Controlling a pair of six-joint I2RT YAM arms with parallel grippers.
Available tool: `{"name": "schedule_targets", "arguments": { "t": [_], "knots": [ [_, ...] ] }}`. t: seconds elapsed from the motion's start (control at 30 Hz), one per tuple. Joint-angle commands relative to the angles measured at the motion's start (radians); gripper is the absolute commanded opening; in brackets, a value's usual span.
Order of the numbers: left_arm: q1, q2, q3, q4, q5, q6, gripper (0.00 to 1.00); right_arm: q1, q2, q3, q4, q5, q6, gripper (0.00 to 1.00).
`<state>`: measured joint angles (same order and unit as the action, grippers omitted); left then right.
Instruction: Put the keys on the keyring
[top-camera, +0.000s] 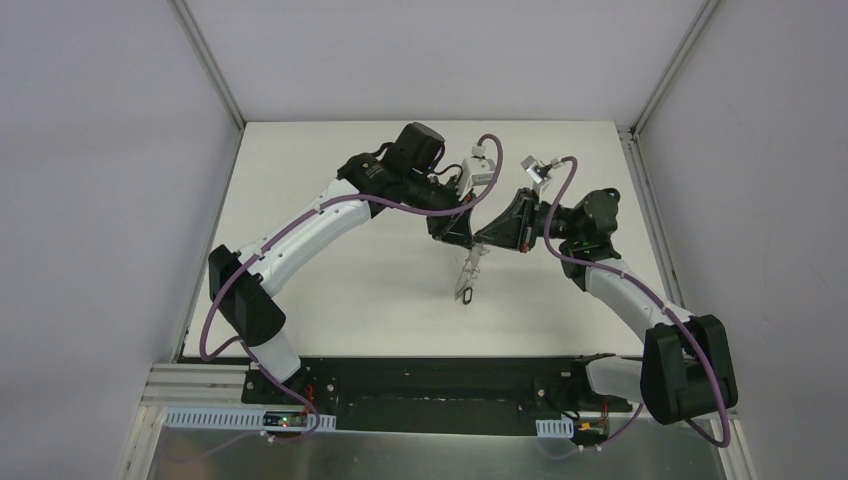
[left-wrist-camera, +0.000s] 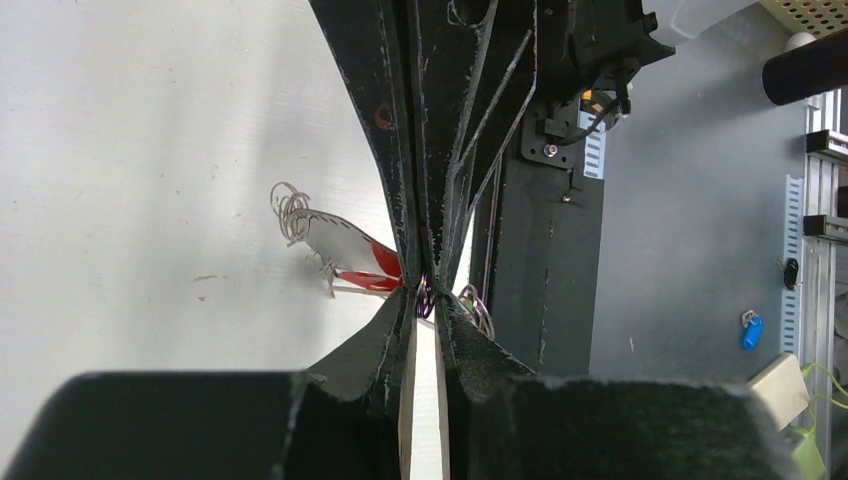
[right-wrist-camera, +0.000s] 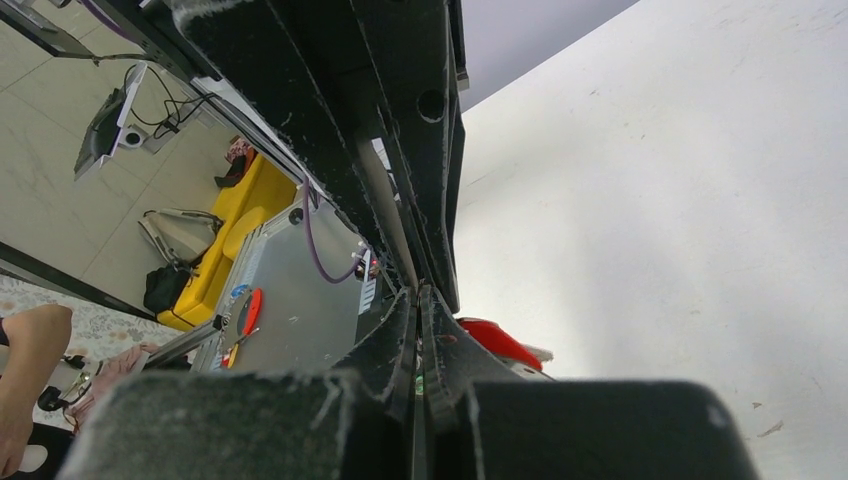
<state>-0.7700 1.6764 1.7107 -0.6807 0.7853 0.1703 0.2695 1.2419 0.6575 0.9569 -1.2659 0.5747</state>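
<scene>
Beside the meeting tips of left gripper and right gripper, both clamped shut, we risk dropping the red key if either slips.

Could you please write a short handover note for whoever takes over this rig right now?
Left claw and right claw: both shut, tip to tip above the white table.
Things: loops of the thin grey metal keyring and a silver key with red plastic head hang at the pinch; which claw grips what is hidden.
Done: unclear whether the red key is threaded.
Left: check that; two other key-like things, one blue and one black, are in view.
</scene>
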Motion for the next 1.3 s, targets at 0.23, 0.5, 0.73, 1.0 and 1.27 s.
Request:
{"name": "schedule_targets", "arguments": {
  "t": [0.23,0.5,0.73,1.0,1.27],
  "knots": [
    [0.011,-0.029,0.006,0.033,0.026,-0.031,0.00,-0.001,0.005,0.020,0.044,-0.006,-0.027,0.00],
    [0.011,-0.017,0.042,0.002,-0.030,-0.103,0.00,0.000,-0.024,0.021,-0.014,-0.016,-0.101,0.00],
    [-0.002,-0.059,0.005,0.042,-0.045,-0.157,0.00,0.011,-0.061,0.044,-0.154,-0.059,-0.223,0.03],
    [-0.029,-0.073,0.005,0.020,-0.053,-0.103,0.00,0.029,-0.065,0.074,-0.303,-0.070,-0.337,0.06],
    [-0.029,-0.086,-0.008,-0.002,-0.061,-0.052,0.00,0.028,-0.067,0.079,-0.328,-0.079,-0.361,0.06]
  ]
}}
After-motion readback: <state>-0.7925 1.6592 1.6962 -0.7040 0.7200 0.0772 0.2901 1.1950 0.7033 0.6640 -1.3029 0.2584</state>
